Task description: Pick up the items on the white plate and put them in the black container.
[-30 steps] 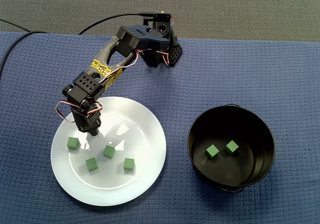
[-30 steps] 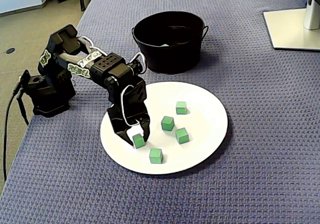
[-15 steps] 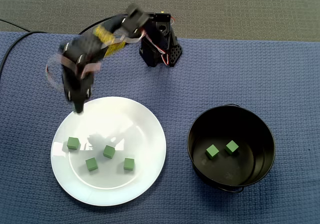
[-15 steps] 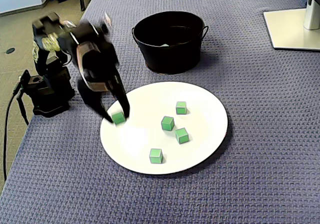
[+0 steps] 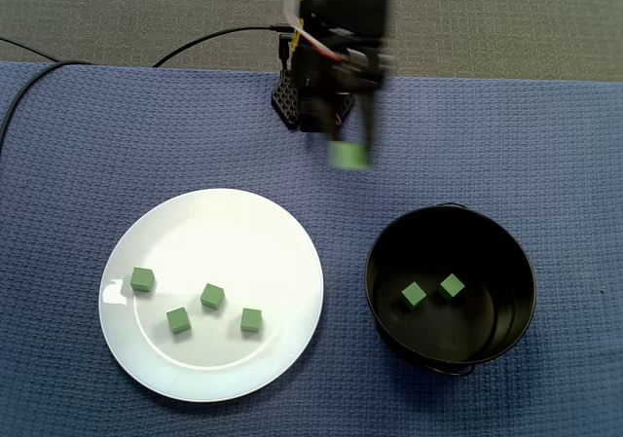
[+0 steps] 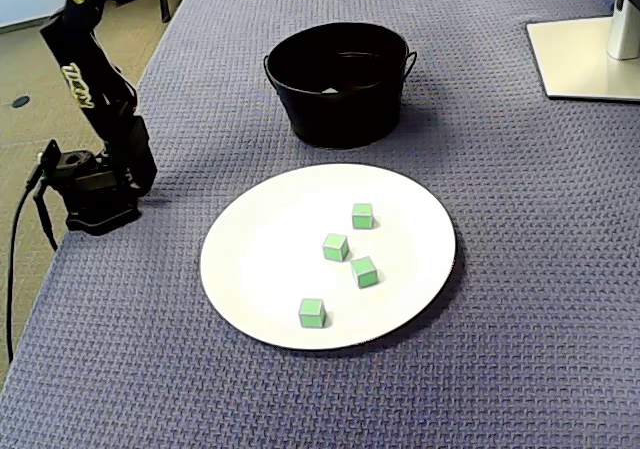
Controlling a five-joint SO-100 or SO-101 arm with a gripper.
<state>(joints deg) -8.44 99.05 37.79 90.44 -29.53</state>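
- Four cubes (image 5: 212, 296) sit on the plate (image 5: 277, 228); two lie in the pot (image 5: 374, 262).
- Gripper (image 5: 350, 147), blurred, seems pinched on a fifth cube (image 5: 348, 157), raised, short of the pot.
- Carry it over the pot's middle, lower, then release.

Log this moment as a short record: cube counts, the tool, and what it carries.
plate: white plate, four plate cubes, all green
pot: black pot, two pot cubes, green
tool: tool blurred, raised over the cloth, not yet over the pot
cargo: held cube, green
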